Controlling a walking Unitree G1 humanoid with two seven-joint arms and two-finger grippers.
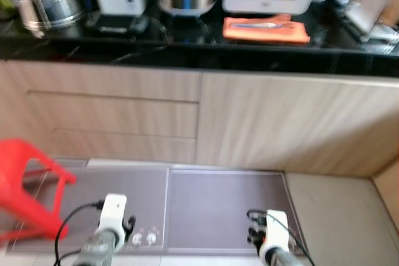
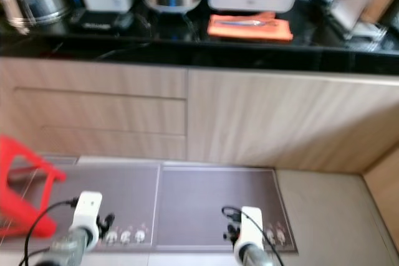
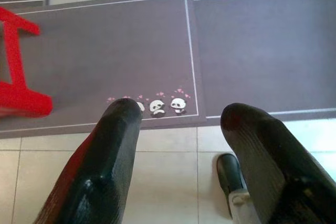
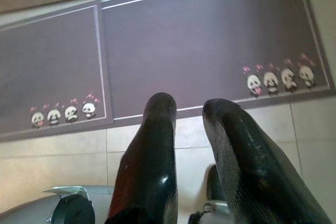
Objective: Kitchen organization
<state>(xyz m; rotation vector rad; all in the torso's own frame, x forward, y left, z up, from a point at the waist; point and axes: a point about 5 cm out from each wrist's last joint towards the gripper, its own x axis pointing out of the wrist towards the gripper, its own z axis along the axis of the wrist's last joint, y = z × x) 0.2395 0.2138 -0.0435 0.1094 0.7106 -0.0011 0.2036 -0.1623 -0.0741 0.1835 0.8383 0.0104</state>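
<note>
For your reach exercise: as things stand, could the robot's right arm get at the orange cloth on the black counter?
Probably not yet. The right tool hangs low over the floor mats, while the orange cloth lies high on the counter; nothing blocks it.

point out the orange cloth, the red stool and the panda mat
orange cloth (image 1: 267,30), left eye view, its middle
red stool (image 1: 25,186), left eye view, its seat edge
panda mat (image 3: 105,51), left wrist view, bare purple part

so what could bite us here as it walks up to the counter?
1. The red stool stands on the robot's left by the left tool; the arm could clip it.
2. Two floor mats lie ahead; their edges could catch a foot.
3. The head views are blurred, so counter items such as the orange cloth may be mislocated.
</note>
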